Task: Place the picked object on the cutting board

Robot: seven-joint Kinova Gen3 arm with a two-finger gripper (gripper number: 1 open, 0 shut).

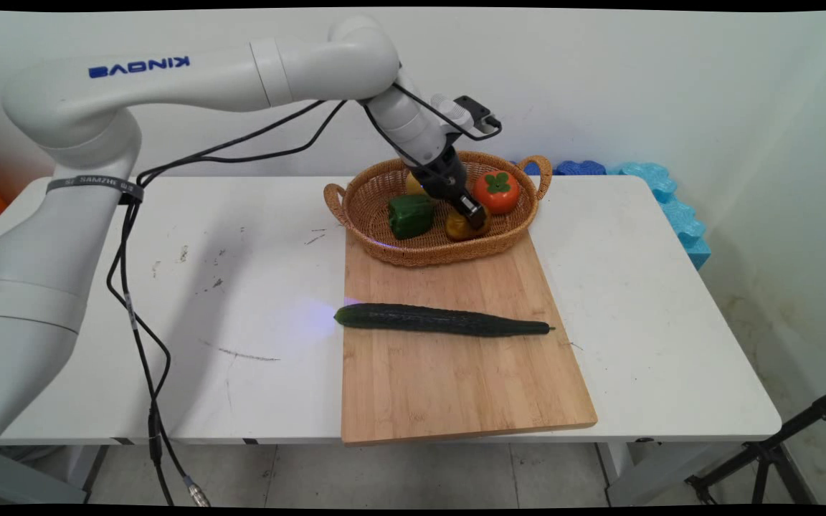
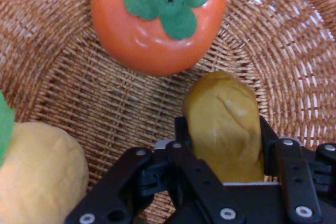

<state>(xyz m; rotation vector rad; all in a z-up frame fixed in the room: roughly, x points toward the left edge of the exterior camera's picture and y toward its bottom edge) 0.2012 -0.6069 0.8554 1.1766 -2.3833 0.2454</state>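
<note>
Tabletop [image 1: 241,287] space at the left is bare; a cutting board [image 1: 456,373] carries a cucumber [image 1: 442,319] lying crosswise. Behind it, a wicker basket [image 1: 377,188] holds a green pepper [image 1: 411,216], then a yellow-brown fruit [image 2: 226,129], possibly a pear, which is clamped by the tool [image 2: 223,135], and an orange persimmon [image 1: 497,190] at the right.
</note>
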